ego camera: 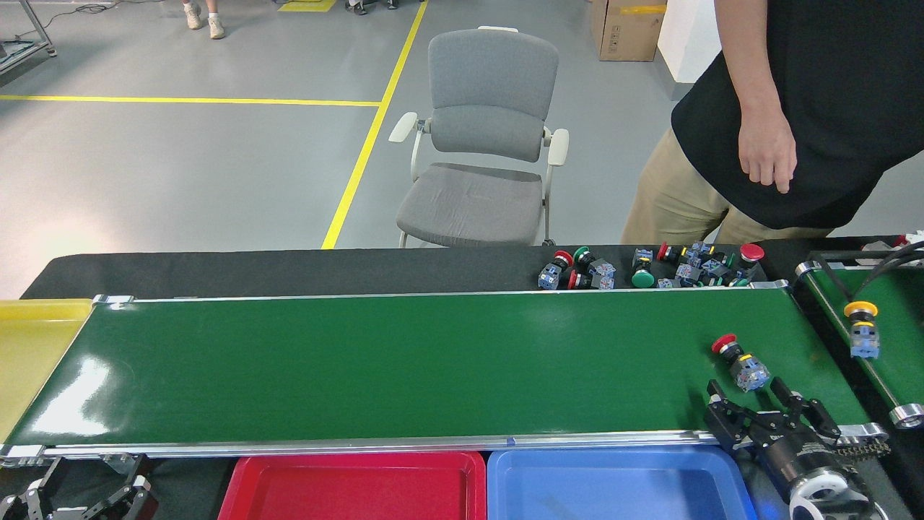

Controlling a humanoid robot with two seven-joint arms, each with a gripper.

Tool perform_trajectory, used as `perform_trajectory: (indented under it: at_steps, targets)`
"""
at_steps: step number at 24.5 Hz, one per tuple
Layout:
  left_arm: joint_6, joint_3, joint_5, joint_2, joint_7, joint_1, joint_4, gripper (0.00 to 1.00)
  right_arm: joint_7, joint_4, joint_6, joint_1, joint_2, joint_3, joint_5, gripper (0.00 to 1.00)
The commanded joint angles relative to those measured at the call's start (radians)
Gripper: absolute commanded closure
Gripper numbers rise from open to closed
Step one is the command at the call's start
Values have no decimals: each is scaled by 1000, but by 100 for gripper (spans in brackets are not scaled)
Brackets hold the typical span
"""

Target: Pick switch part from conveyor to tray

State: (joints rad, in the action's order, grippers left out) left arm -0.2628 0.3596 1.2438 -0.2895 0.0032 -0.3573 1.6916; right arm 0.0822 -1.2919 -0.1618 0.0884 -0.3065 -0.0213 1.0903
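Two hands: both belonged to the robot, one at each near corner, and neither held anything.
Left hand [76, 498]: it sat low at the near-left corner, off the belt; too little of it showed to tell whether its fingers were apart or together, and it looked parked because no part was within its reach.
Yellow tray [29, 347]: it lay against the left end of the belt, likely to catch whatever ran past unpicked.
Conveyor [361, 361]: the wide green belt ran left to right, bare but for one part near its right end.
Tray [354, 484]: the red one sat empty just beside the near rail, left of the blue tray [613, 484], close so a lifted part had a short trip.
Spare switches [650, 267]: a heap lay on the black counter [289, 271] behind the belt, within the person's [794, 108] reach.
Switch part [740, 361]: red-capped, it lay tilted on the belt.
Right hand [751, 397]: its fingers stood apart, just near of the part, not touching.
Side belt [891, 339]: it carried a yellow-capped switch [863, 328].
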Motion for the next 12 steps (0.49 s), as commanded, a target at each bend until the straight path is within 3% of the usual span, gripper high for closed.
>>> perform_trajectory:
  at_steps: [1, 4, 7, 12]
  targets:
    - [2, 4, 2, -10, 8, 11, 7, 0, 14, -7, -2, 20, -2, -6, 0, 32]
    - [2, 4, 2, -10, 8, 11, 7, 0, 19, -7, -2, 24, -2, -26, 0, 44]
    - [2, 4, 2, -10, 8, 11, 5, 0, 19, -7, -2, 27, 0, -35, 2, 67]
    - [2, 4, 2, -10, 8, 9, 7, 0, 19, -10, -4, 28, 3, -46, 0, 90]
